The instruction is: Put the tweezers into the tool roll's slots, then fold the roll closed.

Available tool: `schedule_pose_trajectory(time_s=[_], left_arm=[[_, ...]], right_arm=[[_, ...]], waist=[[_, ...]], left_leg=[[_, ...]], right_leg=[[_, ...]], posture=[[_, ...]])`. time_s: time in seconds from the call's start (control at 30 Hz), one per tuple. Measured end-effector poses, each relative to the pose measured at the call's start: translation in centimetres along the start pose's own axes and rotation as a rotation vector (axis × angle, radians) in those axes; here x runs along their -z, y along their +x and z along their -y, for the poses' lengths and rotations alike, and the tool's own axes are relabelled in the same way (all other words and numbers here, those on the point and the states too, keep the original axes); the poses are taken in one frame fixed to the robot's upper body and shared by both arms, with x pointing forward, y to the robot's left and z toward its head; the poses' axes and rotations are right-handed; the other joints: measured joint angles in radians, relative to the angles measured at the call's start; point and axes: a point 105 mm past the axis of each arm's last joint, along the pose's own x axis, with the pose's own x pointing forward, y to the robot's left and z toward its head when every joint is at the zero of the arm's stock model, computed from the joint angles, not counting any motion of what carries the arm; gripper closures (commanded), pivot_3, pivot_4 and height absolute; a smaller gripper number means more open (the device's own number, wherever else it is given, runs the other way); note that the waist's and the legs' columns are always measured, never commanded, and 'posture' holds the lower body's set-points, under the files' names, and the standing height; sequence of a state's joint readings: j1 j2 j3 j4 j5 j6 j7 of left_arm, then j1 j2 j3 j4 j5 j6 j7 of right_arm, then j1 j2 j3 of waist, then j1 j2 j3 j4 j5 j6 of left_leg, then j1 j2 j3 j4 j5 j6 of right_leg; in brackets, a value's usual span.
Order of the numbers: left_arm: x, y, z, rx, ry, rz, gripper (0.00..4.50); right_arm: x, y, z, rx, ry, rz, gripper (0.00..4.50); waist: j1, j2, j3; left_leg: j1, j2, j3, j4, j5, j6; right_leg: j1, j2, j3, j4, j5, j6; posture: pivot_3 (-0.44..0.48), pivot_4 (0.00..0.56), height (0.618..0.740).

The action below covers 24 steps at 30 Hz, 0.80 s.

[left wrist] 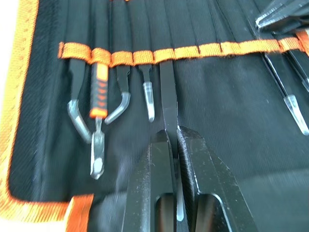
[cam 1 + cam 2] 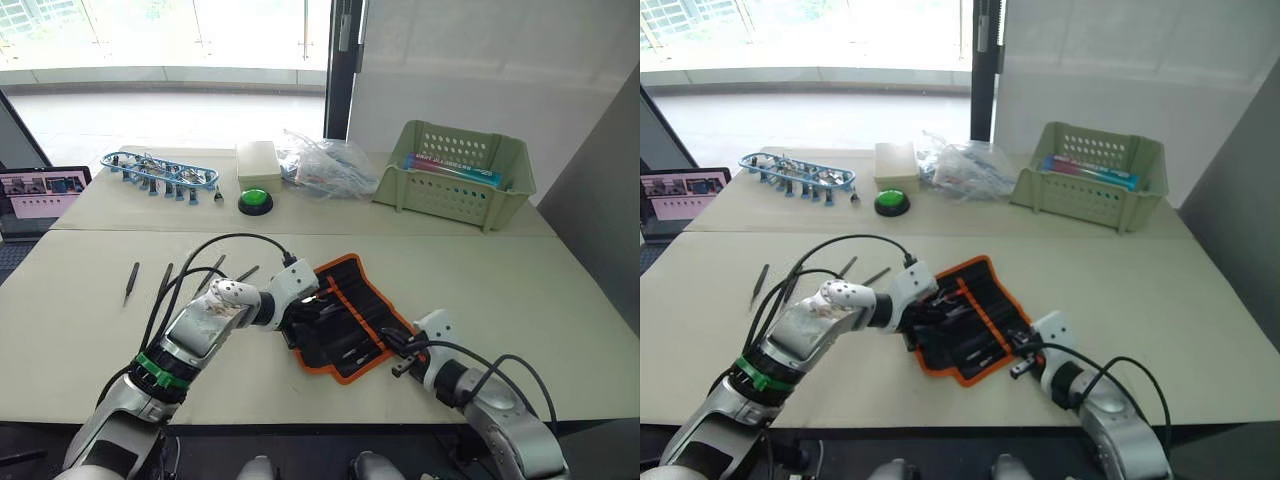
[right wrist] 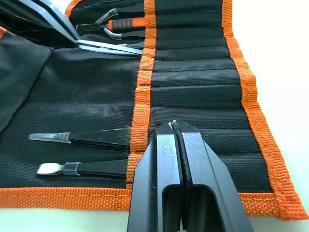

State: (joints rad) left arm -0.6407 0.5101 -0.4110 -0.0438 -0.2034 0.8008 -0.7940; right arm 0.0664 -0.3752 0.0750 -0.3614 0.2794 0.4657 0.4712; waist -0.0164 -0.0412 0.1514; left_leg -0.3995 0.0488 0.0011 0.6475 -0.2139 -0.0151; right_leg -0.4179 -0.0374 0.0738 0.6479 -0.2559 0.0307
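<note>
Tweezers (image 1: 168, 96) are being slid under the orange slot strip (image 1: 186, 50) of the tool roll (image 2: 345, 320), which lies open on the tabletop (image 2: 520, 290). The left claw (image 1: 175, 159) is clamped on this pair. The right claw (image 3: 175, 145) is pressed shut at the roll's near edge, apparently to steady it. Several tools are already seated. More tweezers (image 2: 131, 281) lie loose on the tabletop to the left, well apart from the roll. Insertion is judged under way; next, the pair should be pushed fully home, then released.
</note>
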Motion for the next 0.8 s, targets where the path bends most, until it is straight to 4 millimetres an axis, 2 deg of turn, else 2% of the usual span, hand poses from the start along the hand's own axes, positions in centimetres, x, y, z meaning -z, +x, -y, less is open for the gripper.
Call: schedule_pose_trajectory(time_s=[0.3,0.43,0.53,0.7,0.8], left_arm=[[-0.6,3.3,-0.2,0.009,0.027,0.071,4.50],[-0.7,4.1,-0.2,0.016,0.020,0.080,4.50],[-0.7,4.2,-0.2,0.017,0.027,0.084,4.50],[-0.7,4.1,-0.1,0.033,0.032,0.083,2.78],[-0.5,2.8,-0.2,0.041,0.025,0.091,1.76]], right_arm=[[0.2,0.0,-0.2,-0.006,0.001,-0.007,4.48],[0.4,-0.1,-0.2,-0.005,0.004,-0.017,4.48],[0.4,-0.1,-0.3,-0.003,-0.002,-0.020,4.48],[0.4,0.0,-0.5,-0.008,-0.009,-0.021,4.50],[0.3,0.3,-0.8,-0.018,-0.004,-0.016,4.50]], waist=[[0.002,0.000,-0.001],[0.002,0.000,-0.001],[0.002,0.000,-0.001],[0.001,0.000,-0.001],[-0.014,0.000,-0.001]], left_leg=[[0.002,0.000,0.000,0.001,0.000,0.000],[0.011,0.000,-0.001,0.001,0.000,0.000],[0.011,0.000,-0.001,0.001,0.000,0.000],[0.011,0.000,-0.001,0.001,0.000,0.000],[0.011,0.000,-0.002,-0.001,0.000,0.000]], right_leg=[[0.003,0.000,0.000,0.000,0.000,0.000],[0.014,0.000,-0.001,-0.002,-0.001,0.002],[0.014,0.000,-0.001,-0.002,-0.001,0.002],[0.014,0.000,-0.001,-0.002,-0.001,0.002],[0.013,0.001,0.000,-0.001,-0.001,0.002]], posture=[[0.000,0.150,0.738],[0.000,0.150,0.738],[0.000,0.150,0.738],[0.000,0.150,0.738],[0.000,0.150,0.738]])
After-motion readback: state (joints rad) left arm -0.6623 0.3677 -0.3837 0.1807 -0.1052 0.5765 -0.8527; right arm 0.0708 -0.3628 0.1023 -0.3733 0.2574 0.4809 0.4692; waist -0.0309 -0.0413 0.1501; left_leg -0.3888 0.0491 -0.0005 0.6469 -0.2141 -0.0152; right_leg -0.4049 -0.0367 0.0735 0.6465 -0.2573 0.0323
